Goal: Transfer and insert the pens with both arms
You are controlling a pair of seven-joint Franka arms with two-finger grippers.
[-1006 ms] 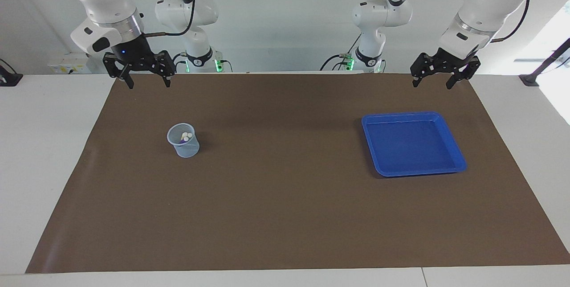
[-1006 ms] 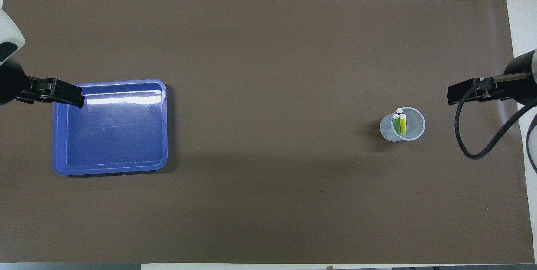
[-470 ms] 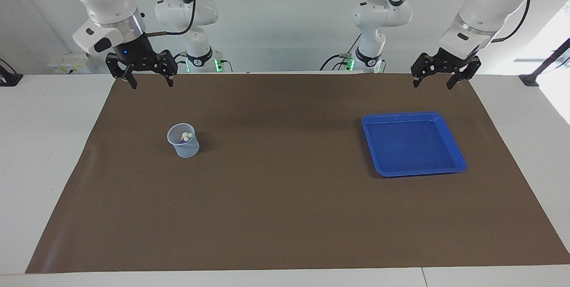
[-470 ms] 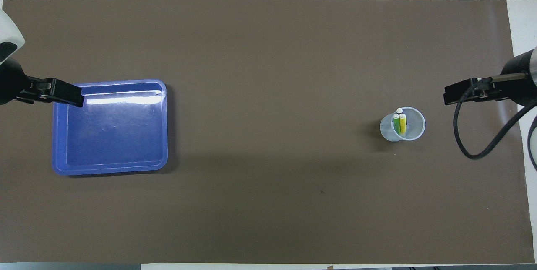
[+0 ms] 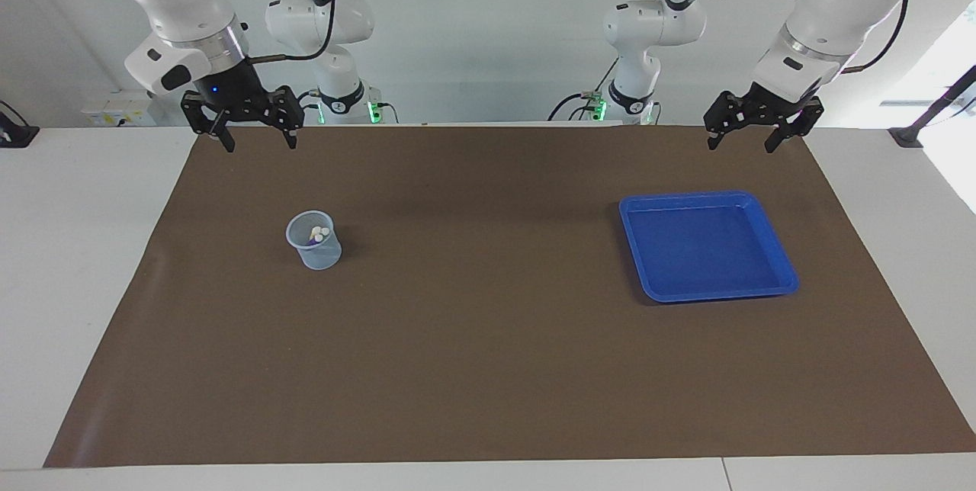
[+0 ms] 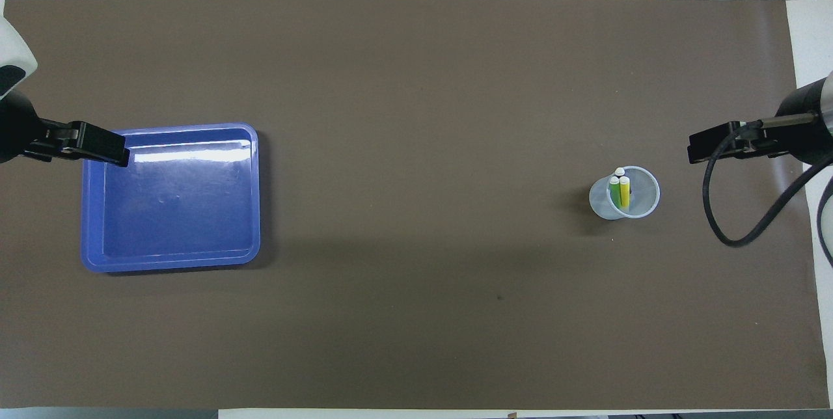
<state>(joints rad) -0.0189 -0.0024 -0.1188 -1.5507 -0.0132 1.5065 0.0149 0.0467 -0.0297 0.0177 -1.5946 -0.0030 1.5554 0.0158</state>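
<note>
The three pens stand upright in a clear plastic cup (image 5: 314, 241) on the brown mat, toward the right arm's end. From overhead I see the yellow pen (image 6: 625, 192), the green pen (image 6: 614, 190) and a third pale cap (image 6: 619, 171); the purple body is mostly hidden. The pale ends (image 5: 318, 232) show at the cup's mouth. My right gripper (image 5: 258, 146) hangs open and empty over the mat's edge by the robots, apart from the cup. My left gripper (image 5: 740, 148) hangs open and empty over the mat's edge, above the tray's end of the table.
A blue square tray (image 5: 705, 196) lies on the mat toward the left arm's end; from overhead the left gripper's finger (image 6: 97, 144) overlaps its corner. A black cable (image 6: 722, 224) loops from the right wrist. Two smaller white arms (image 5: 335, 26) stand at the robots' edge.
The right gripper has shifted slightly toward the table's middle. The left gripper has not moved. Cup, pens and tray have not moved.
</note>
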